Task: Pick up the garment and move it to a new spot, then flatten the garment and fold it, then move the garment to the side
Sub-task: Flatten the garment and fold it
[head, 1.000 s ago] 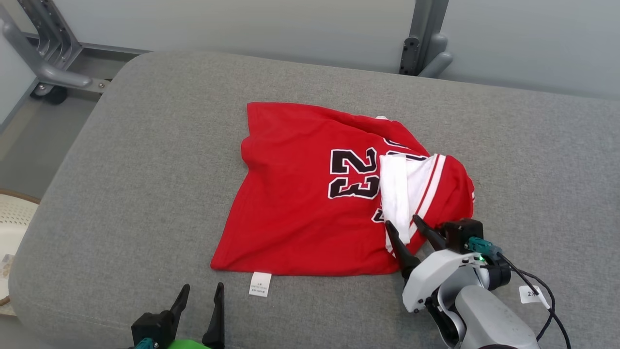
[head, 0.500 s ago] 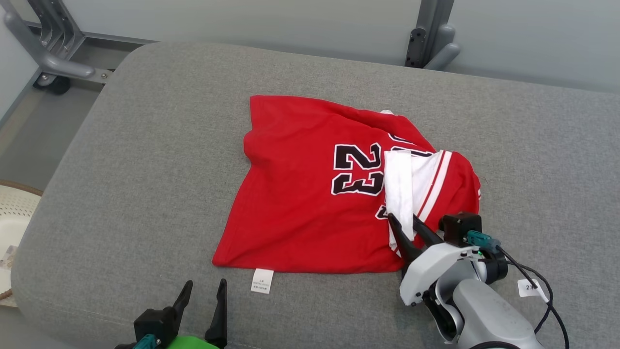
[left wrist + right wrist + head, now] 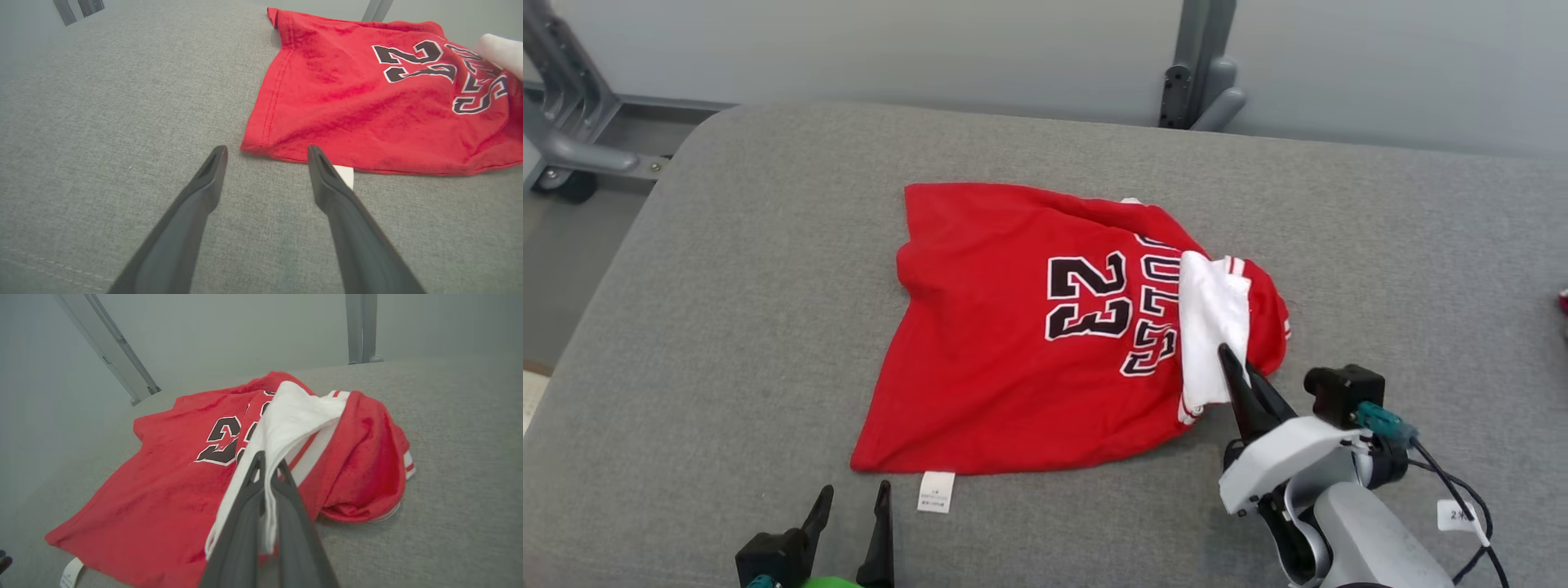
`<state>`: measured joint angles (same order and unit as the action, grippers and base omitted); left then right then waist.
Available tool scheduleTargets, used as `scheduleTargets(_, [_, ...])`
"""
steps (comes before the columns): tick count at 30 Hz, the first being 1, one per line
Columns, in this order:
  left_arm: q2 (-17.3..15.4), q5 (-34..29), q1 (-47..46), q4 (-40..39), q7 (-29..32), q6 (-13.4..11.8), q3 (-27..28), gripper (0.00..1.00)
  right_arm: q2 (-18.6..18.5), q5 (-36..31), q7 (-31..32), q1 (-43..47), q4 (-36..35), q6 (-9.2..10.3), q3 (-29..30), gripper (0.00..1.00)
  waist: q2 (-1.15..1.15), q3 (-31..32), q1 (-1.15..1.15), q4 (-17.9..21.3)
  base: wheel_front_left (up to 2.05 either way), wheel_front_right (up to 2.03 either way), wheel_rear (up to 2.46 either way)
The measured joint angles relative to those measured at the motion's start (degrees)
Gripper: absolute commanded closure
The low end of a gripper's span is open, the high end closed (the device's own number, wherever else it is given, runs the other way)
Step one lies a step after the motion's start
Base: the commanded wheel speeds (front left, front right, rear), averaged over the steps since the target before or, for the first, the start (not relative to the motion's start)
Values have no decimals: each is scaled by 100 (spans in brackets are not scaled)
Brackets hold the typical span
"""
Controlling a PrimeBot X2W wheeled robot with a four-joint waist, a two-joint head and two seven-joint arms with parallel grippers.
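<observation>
Robot lab or test cell, staged rather than lived in: plain pale grey-blue wall panels (image 3: 890,41), bare grey metal post (image 3: 1202,33) with a bolted bracket behind, tubular metal frame (image 3: 580,157) on a black caster wheel (image 3: 561,185) at left, smooth grey floor (image 3: 572,269), one big grey fabric-padded worktop (image 3: 727,286) with a rounded corner

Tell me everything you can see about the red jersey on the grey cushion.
The red jersey looks like soft knit, printed with a black, white-edged 23 and lettering. It lies rumpled, partly flat, on the grey cushion, a white label poking out at its near hem. Its white striped part is folded over the right end, where the right gripper is shut on it.
</observation>
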<state>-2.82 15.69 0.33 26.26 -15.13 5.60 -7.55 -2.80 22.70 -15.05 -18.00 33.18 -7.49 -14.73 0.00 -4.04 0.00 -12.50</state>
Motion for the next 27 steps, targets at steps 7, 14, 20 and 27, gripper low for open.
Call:
scheduleTargets(7, [0, 16, 49, -26, 0, -1, 18, 0, -3, -235, 0, 826, -642, 0, 366, 100, 0, 211, 0, 536, 0, 0, 0])
scheduleTargets(14, [1, 104, 73, -14, 0, -43, 19, 0, -3, -824, 0, 1212, -1134, -1, 699, 100, 0, 343, 0, 1014, 0, 0, 0])
scheduleTargets(20, [1, 157, 143, 32, 0, -66, 16, 0, 3, -1667, 0, 1558, -1534, -2, 1005, 0, 0, 460, 0, 1397, 0, 0, 0])
scheduleTargets(27, [1, 123, 165, 120, 0, -123, 68, 0, -1, -1914, 0, 1955, -1355, -2, 1470, 0, 0, 530, 0, 1435, 0, 0, 0])
